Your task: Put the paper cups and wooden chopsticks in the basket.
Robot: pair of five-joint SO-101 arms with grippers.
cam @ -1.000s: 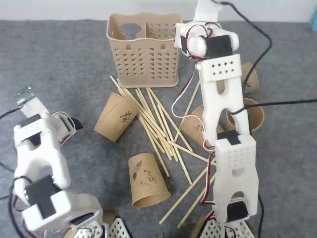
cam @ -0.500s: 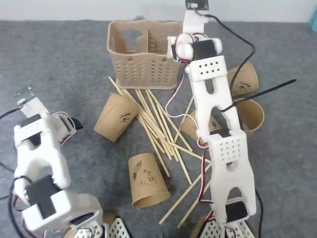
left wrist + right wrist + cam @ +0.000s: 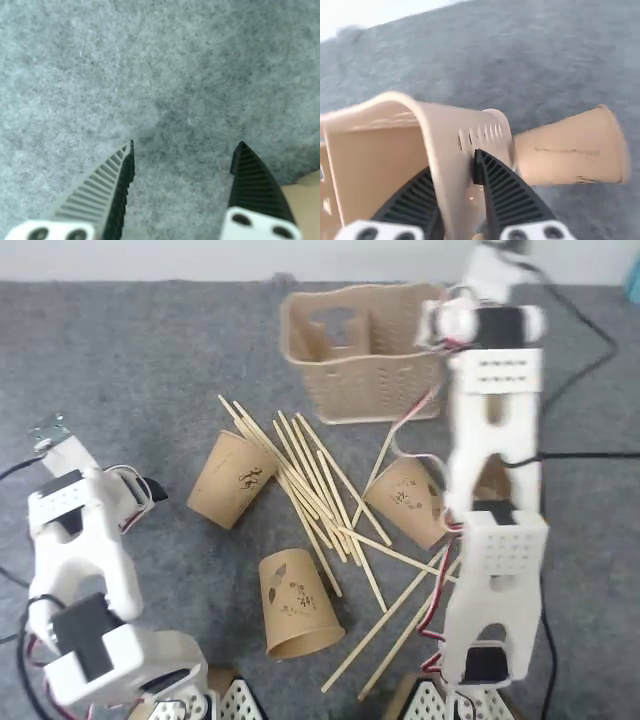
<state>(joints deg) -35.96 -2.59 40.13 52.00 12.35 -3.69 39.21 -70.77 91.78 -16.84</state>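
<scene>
At the far edge of the bench (image 3: 150, 360), the basket (image 3: 370, 390) has slid rightward since a second ago, with the right tool (image 3: 452, 162) clamped on its wall. The left tool (image 3: 186, 143) hangs open over bare grey bench. Three paper cups (image 3: 232, 478) lie tipped among scattered wooden chopsticks (image 3: 320, 495) in front of the basket. A fourth cup (image 3: 570, 147) lies just beside it.

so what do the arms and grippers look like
Both the left arm and right arm are white plastic segments with black servo blocks, hole grids and red, black and white cables. The left gripper and right gripper have ribbed, pointed, mostly black fingers on white mounts.
</scene>
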